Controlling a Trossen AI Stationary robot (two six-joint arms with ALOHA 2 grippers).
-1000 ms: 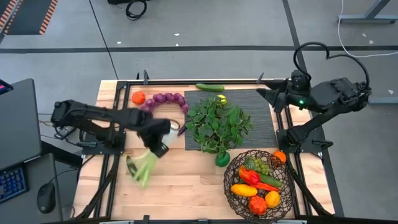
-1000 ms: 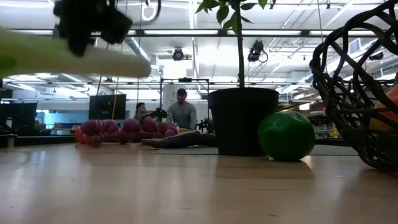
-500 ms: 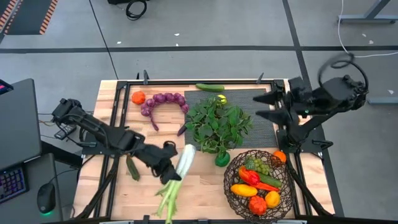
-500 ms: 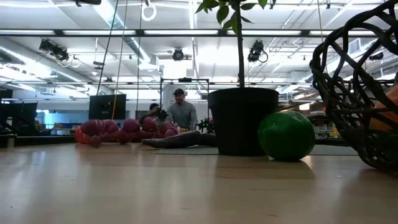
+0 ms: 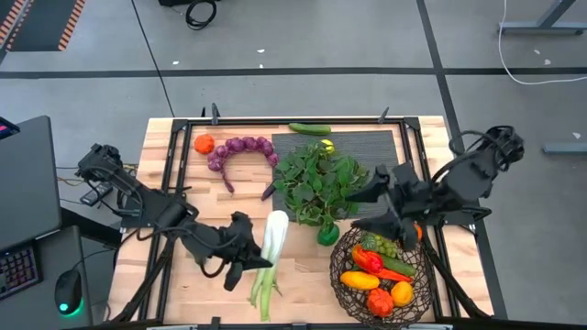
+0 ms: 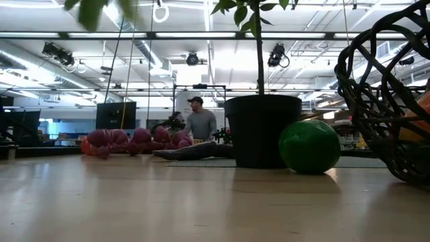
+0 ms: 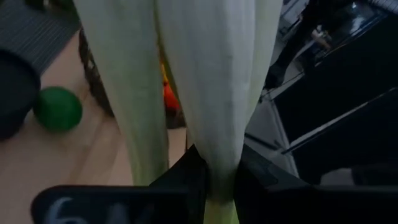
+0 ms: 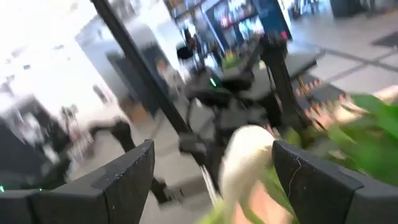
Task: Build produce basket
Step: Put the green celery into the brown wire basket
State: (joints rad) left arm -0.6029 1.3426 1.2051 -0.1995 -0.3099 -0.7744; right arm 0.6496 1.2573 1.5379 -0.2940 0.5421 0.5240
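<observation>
Left of the round dark woven-wire basket, the left gripper is clamped on a pale white-and-green toy leek, held above the wooden table. Over the basket's far rim, the right gripper hangs with fingers spread wide, holding nothing. Colourful toy produce fills the basket; a green lime lies just beside it.

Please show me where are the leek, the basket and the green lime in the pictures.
leek [image 5: 271, 240]: high view, on the pale white stalk.
basket [image 5: 337, 275]: high view, on the left wire rim.
green lime [image 6: 309, 146]: low view, on the middle of its round body.
</observation>
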